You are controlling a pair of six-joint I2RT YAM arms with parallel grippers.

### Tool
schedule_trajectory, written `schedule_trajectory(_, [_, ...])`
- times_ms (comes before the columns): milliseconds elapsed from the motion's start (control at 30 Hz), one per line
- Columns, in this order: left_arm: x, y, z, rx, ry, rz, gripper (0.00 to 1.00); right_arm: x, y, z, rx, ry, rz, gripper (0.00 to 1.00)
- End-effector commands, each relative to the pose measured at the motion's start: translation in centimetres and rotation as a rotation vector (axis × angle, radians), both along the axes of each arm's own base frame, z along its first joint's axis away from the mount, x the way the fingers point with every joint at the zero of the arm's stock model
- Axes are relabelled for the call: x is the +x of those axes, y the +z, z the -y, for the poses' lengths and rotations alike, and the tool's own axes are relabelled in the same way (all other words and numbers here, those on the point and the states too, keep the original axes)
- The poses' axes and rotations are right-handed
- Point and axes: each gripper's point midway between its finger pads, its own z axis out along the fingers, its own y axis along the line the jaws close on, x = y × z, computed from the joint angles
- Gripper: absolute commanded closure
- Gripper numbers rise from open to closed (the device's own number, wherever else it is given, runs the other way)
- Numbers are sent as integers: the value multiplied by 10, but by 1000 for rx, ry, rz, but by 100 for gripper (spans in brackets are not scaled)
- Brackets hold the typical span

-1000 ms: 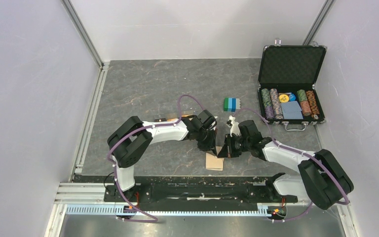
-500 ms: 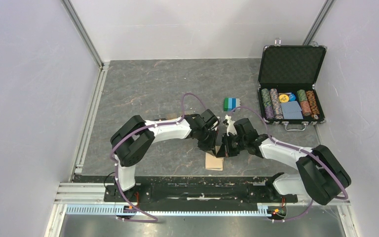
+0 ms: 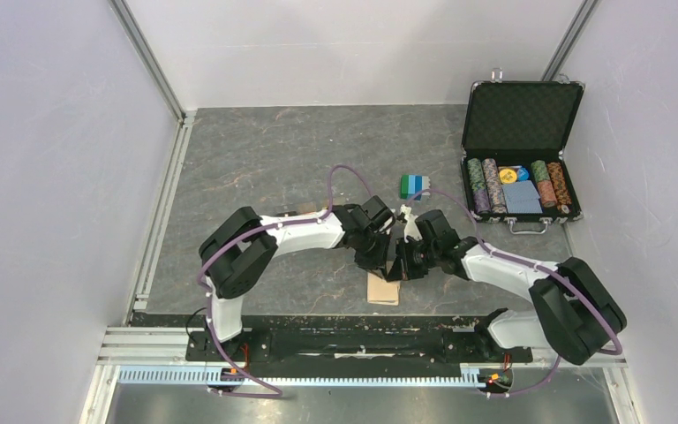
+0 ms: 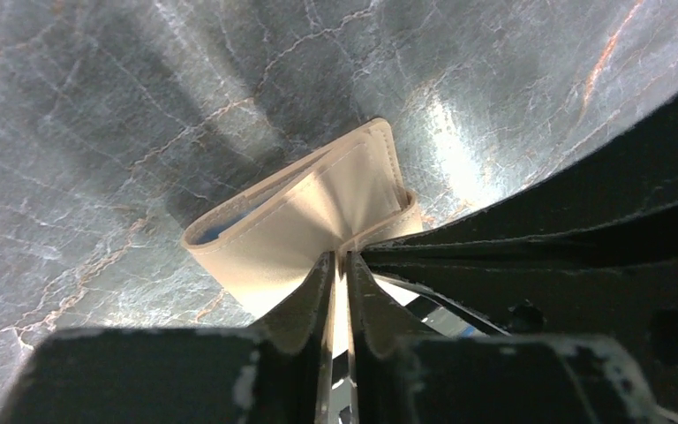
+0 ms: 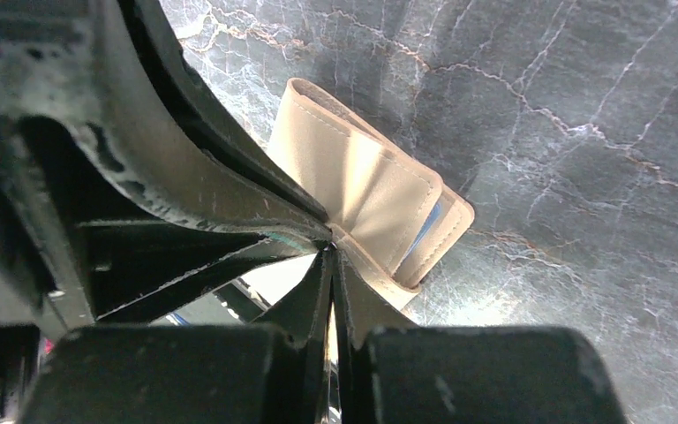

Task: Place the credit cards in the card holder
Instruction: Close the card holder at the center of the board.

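The beige-tan card holder (image 3: pixel 384 290) lies on the grey mat near the front edge. It fills the left wrist view (image 4: pixel 309 212) and the right wrist view (image 5: pixel 362 185), with light-blue lining showing at its open edge. My left gripper (image 3: pixel 387 262) (image 4: pixel 342 258) and right gripper (image 3: pixel 403 265) (image 5: pixel 331 252) meet tip to tip over its far edge. Each is shut on a thin tan flap of the holder. A small orange-gold sliver (image 3: pixel 301 210), perhaps a credit card, peeks out behind the left forearm. The other credit cards are hidden.
An open black chip case (image 3: pixel 519 150) with rows of poker chips stands at the back right. A green-and-blue block stack (image 3: pixel 413 185) sits just behind the two grippers. A metal rail (image 3: pixel 163 203) runs along the left side of the mat.
Both wrists have drawn closer together over the card holder, the left one shifting right and the right one shifting left. The card holder has stayed in place.
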Motion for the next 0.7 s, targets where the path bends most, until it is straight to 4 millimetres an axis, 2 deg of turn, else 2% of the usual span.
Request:
schedule_trajectory(0, [5, 7, 6, -47, -35, 129, 73, 19, -1, 14, -108, -31, 123, 97])
schedule_trajectory(100, [15, 45, 12, -153, -8, 209, 49, 36, 32, 6, -53, -52, 218, 76])
schedule_trajectory(133, [18, 57, 12, -182, 3, 235, 42, 41, 43, 4, -35, -62, 247, 64])
schedule_trajectory(200, [24, 79, 12, -239, 28, 281, 32, 47, 59, 3, -10, -80, 284, 46])
schedule_trajectory(267, [31, 102, 9, -307, 73, 311, 26, 53, 71, 4, 15, -101, 307, 34])
schedule_trajectory(333, [37, 119, 4, -399, 119, 313, 21, 56, 79, 6, 41, -115, 315, 24])
schedule_trajectory(367, [43, 124, -1, -441, 151, 310, 13, 58, 83, 8, 55, -124, 318, 20])
schedule_trajectory(433, [53, 139, -14, -528, 205, 308, 2, 61, 90, 14, 84, -146, 331, 11])
schedule_trajectory(500, [63, 148, -31, -596, 260, 296, 0, 66, 96, 22, 101, -178, 352, 3])
schedule_trajectory(600, [76, 152, -65, -649, 354, 281, 0, 71, 102, 35, 113, -218, 377, 2])
schedule_trajectory(667, [88, 148, -95, -658, 435, 284, 0, 73, 103, 41, 121, -234, 379, 2])
